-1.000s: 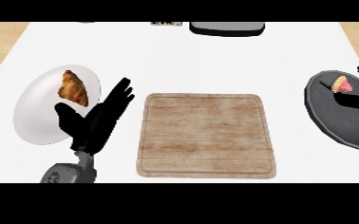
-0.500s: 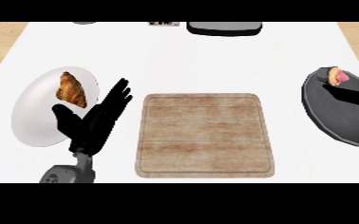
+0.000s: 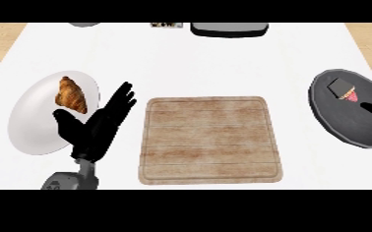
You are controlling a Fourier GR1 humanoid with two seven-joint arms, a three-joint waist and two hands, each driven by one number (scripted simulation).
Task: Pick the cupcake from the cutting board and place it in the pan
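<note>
Already the cupcake (image 3: 349,95) sits inside the pan (image 3: 327,115) at the surface's right edge, tipped on its side, so the placing looks done. Mid-surface, the cutting board (image 3: 209,140) is bare. Left hand (image 3: 98,125) rests by the board's left edge, fingers straight, holding nothing, overlapping the plate (image 3: 33,123) with its croissant (image 3: 71,94). Right hand shows only a fingertip, over the pan.

The pan (image 3: 341,109) at the right is cut by the picture's right edge, so its rim is not whole. On the far side, a dark tray (image 3: 230,28), a small grey thing (image 3: 85,24) and a small box (image 3: 166,25) are cut by the top band; what they are, I cannot tell. The left hand (image 3: 93,130) hides part of the white plate (image 3: 36,123). The left forearm (image 3: 71,179) is cut at the near edge.
</note>
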